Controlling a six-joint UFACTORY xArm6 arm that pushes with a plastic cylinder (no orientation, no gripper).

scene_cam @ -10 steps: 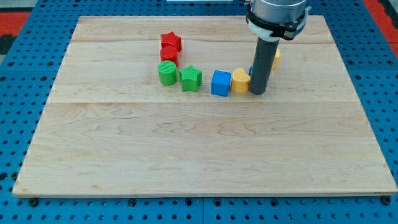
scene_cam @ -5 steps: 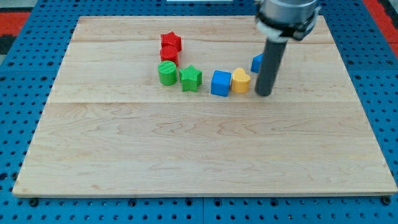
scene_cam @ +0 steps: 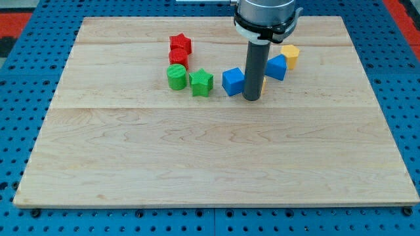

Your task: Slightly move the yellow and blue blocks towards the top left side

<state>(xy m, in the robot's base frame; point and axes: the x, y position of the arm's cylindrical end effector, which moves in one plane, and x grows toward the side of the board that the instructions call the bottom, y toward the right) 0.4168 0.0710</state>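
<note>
A blue cube (scene_cam: 232, 81) lies near the board's middle top. My rod stands just right of it, and my tip (scene_cam: 252, 98) rests on the board at the cube's lower right. A yellow block (scene_cam: 262, 80) is mostly hidden behind the rod; only a sliver shows on the rod's right. A second blue block (scene_cam: 276, 67) and a second yellow block (scene_cam: 290, 56) lie up and to the right of the rod.
A red star (scene_cam: 180, 44) and a red block (scene_cam: 178, 58) sit at the upper left of the group. A green cylinder (scene_cam: 176, 77) and a green star (scene_cam: 201, 82) lie left of the blue cube. The wooden board (scene_cam: 210, 157) lies on a blue pegboard.
My rod has moved left, from the right of the yellow block to in front of it. The blue cube has turned and shifted slightly up. The far blue and yellow blocks are uncovered.
</note>
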